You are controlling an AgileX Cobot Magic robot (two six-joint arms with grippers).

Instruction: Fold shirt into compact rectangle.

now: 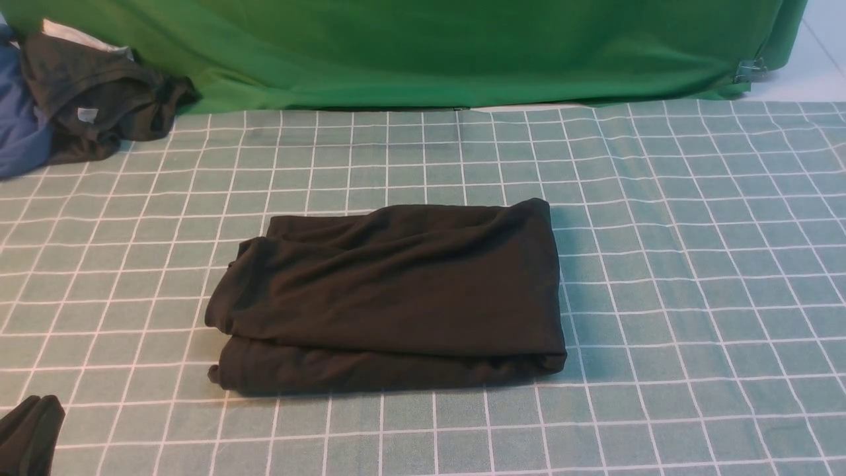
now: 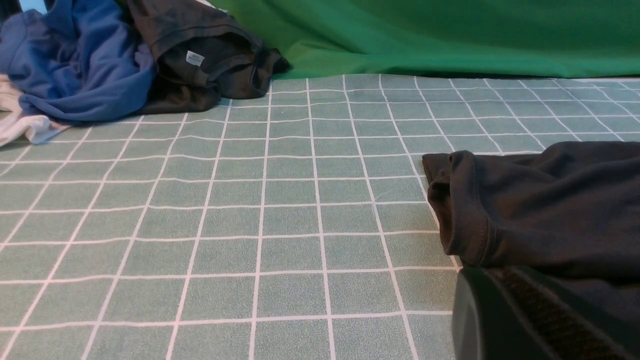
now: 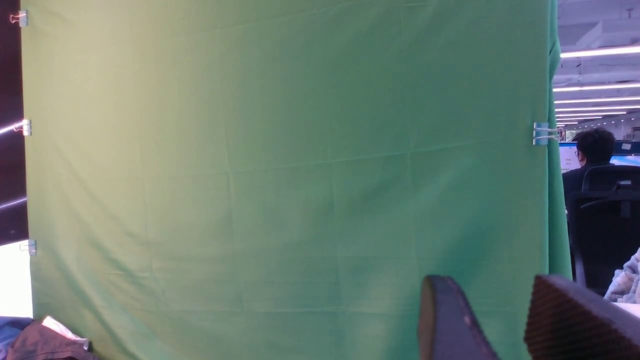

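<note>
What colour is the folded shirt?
Black, shirt, clearest in the front view.

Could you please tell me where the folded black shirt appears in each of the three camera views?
Front view: the shirt lies folded mid-table on the checked cloth.
Left wrist view: its hemmed edge fills the right side.
Right wrist view: not in it.
Shared landmark: the green backdrop.

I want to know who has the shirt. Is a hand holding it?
No. The shirt lies folded on the table, free of both hands. The right hand is open and empty.
</note>
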